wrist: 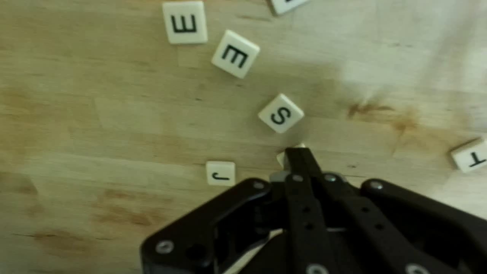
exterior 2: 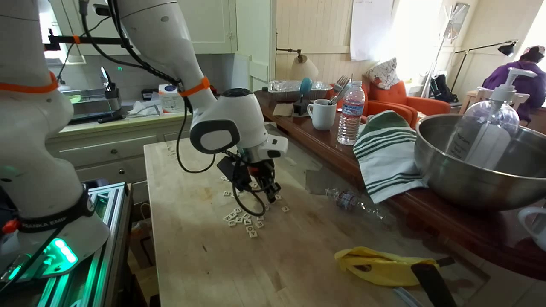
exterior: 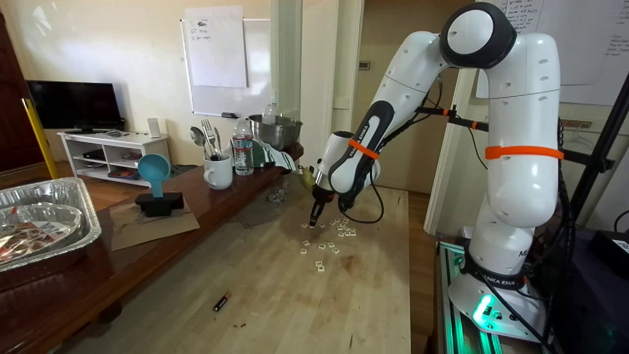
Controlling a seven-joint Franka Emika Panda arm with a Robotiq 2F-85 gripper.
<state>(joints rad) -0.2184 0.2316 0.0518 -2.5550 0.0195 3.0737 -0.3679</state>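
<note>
Wrist view: your fingers (wrist: 302,164), together, partly hide one tile (wrist: 281,158); two E tiles (wrist: 235,54), one S tile (wrist: 280,113) at eleven o'clock!

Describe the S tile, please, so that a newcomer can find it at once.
On the pale wooden table, find the closed black pincer among the scattered letter tiles. In the wrist view, the S tile appears just above the pincer's tip, upper right of the J tile; it alone shows a readable S.
</note>
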